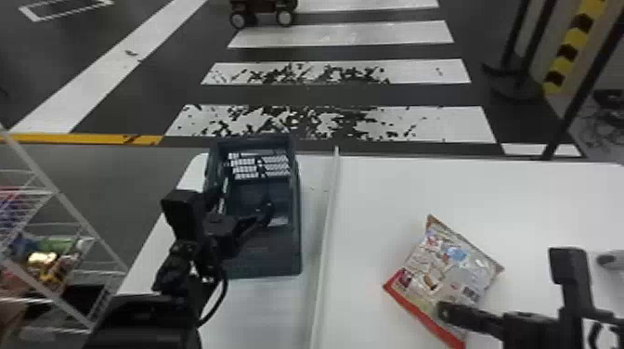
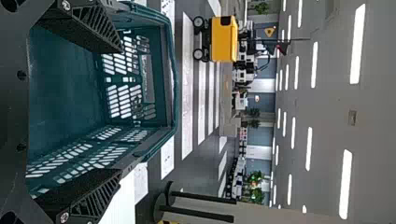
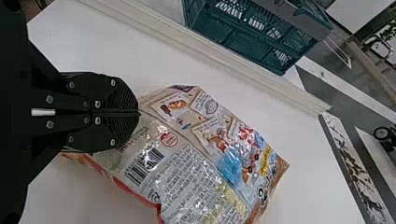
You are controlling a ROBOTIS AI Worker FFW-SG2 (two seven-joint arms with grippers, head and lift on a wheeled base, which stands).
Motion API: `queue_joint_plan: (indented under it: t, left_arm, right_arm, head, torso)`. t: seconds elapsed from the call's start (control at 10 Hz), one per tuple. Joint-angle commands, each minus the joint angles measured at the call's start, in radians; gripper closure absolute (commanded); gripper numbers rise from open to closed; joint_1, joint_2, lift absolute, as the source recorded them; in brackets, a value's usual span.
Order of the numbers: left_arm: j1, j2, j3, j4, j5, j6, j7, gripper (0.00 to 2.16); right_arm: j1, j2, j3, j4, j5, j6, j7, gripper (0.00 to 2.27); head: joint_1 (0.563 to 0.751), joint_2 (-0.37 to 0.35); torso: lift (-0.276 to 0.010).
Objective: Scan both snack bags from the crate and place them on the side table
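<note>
Potentially, the clenched right pincer (image 3: 139, 112), pressing down, could crush the snack bag (image 1: 441, 269) at four o'clock; the spread left pincer (image 2: 122, 110), if it drifted, could snag the crate (image 1: 262, 260) at eight

White stripes (image 1: 339, 35) across dark floor (image 1: 153, 79), seemingly plants (image 2: 256, 177) beyond.
</note>
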State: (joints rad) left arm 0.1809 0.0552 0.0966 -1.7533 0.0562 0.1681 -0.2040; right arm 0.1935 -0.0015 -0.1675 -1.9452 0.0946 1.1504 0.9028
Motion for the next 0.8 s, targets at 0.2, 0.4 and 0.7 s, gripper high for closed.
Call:
queue_joint_plan:
  t: [0.2, 0.4, 0.7]
  left_arm:
    - [0.000, 0.000, 0.002, 0.000, -0.001, 0.000, -0.002, 0.09]
    - [0.002, 0.000, 0.002, 0.000, -0.001, 0.000, -0.002, 0.09]
    - [0.002, 0.000, 0.002, 0.000, -0.001, 0.000, -0.002, 0.09]
  right_arm:
    - [-0.037, 0.002, -0.035, 0.038, 0.030, -0.007, 0.001, 2.22]
    - [-0.063, 0.002, -0.072, 0.068, 0.060, -0.031, 0.013, 2.22]
    - [-0.080, 0.002, -0.127, 0.060, 0.086, -0.028, 0.047, 2.22]
  head:
    - [0.695, 0.106]
    - [0.695, 0.090]
    - [0.695, 0.049]
  torso:
    - [-0.098]
    - [-0.098]
    - [-0.098]
